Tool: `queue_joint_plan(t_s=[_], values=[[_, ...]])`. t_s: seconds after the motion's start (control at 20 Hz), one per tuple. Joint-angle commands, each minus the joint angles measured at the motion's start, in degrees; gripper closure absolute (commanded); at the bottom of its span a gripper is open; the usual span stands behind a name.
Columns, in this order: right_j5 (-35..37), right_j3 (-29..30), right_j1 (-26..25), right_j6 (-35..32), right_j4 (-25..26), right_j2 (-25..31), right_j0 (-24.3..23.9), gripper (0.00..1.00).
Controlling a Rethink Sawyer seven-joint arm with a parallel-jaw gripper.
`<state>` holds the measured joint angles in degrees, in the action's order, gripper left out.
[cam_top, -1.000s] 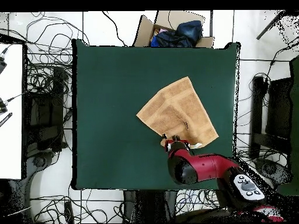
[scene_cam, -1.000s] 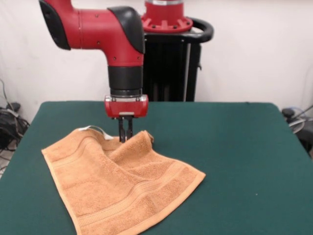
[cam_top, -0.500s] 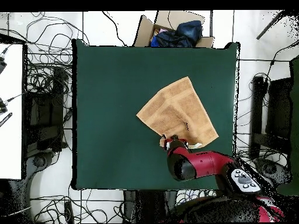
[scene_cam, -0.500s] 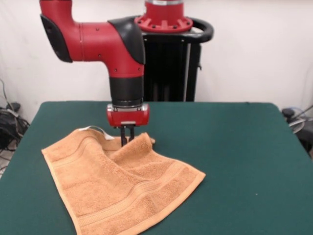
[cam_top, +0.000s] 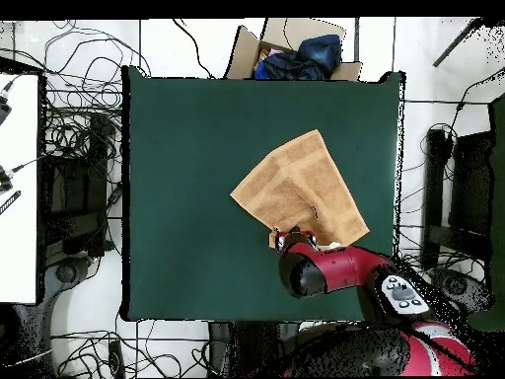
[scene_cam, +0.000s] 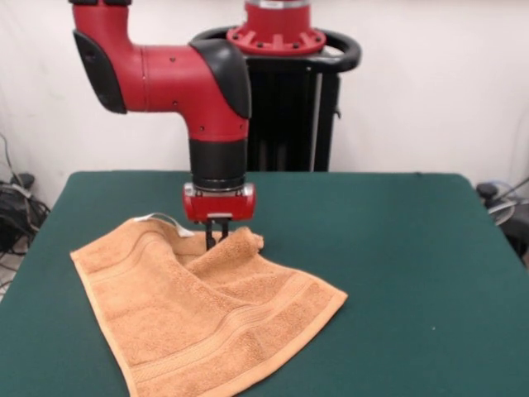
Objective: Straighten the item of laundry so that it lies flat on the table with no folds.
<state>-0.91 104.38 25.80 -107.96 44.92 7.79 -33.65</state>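
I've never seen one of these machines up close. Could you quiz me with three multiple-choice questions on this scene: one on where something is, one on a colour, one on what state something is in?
1. Where are the tips of the red and black arm's gripper?
A. At the folded-over corner of the small orange-tan terry towel
B. Above bare table, far from the towel
C. Inside the cardboard box

2. What colour is the felt-like top of the large rectangular table?
A. White
B. Dark green
C. Red

3. How does the towel lie?
A. Fully flat
B. Rolled into a tube
C. Mostly spread, one corner folded over

Answers: 1 A, the front view shows the tips at the raised fold. 2 B, green surrounds the towel. 3 C, the corner near the gripper lies doubled back.
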Motion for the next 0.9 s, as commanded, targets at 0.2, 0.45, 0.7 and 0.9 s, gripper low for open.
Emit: queue_joint_plan(t_s=[0.2,0.45,0.7,0.9], values=[[14.1,-16.1,-10.6,2.0,1.4,-1.9,6.5,1.00],[18.6,-18.4,-12.3,1.7,1.7,-3.5,8.6,1.00],[26.9,-19.1,-12.8,5.3,1.3,-2.2,7.8,1.00],[31.7,-18.3,-12.7,8.6,0.5,-0.2,5.8,1.00]])
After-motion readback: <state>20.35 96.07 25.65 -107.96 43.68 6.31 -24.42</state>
